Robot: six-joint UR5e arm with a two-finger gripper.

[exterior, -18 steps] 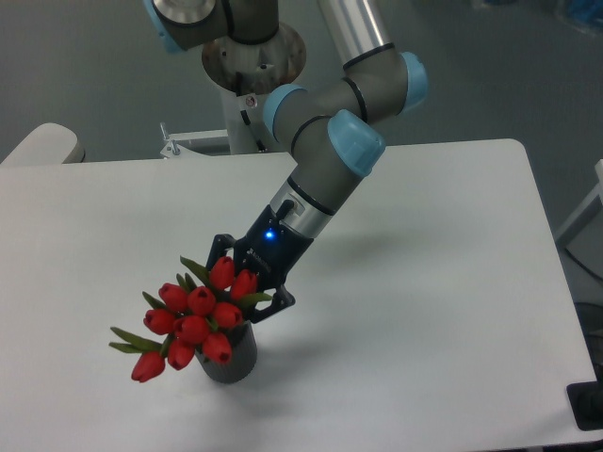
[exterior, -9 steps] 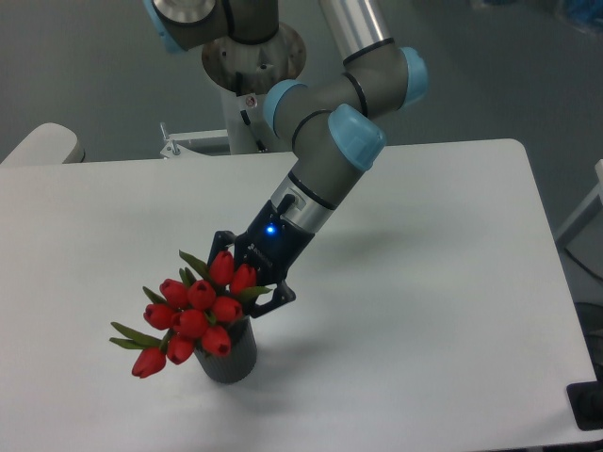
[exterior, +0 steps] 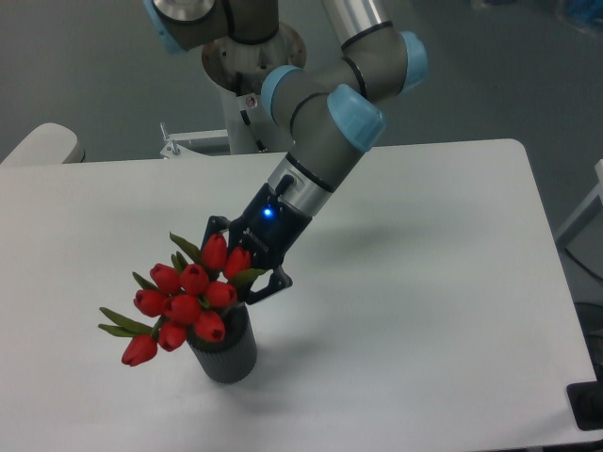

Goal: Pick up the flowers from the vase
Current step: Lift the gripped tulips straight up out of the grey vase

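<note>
The hand [exterior: 240, 268] is gripping the flowers [exterior: 184, 299] — their stems are pointing down-right into the vase [exterior: 226, 353].

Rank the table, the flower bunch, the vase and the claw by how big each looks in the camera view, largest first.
1. table
2. flowers
3. vase and claw: they look alike in size, and flowers partly hide both, so no ranking between them.

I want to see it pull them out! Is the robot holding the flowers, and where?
Yes, the gripper seems shut on the flowers, behind the blooms near the stem tops, above the vase. The contact itself is hidden.
</note>
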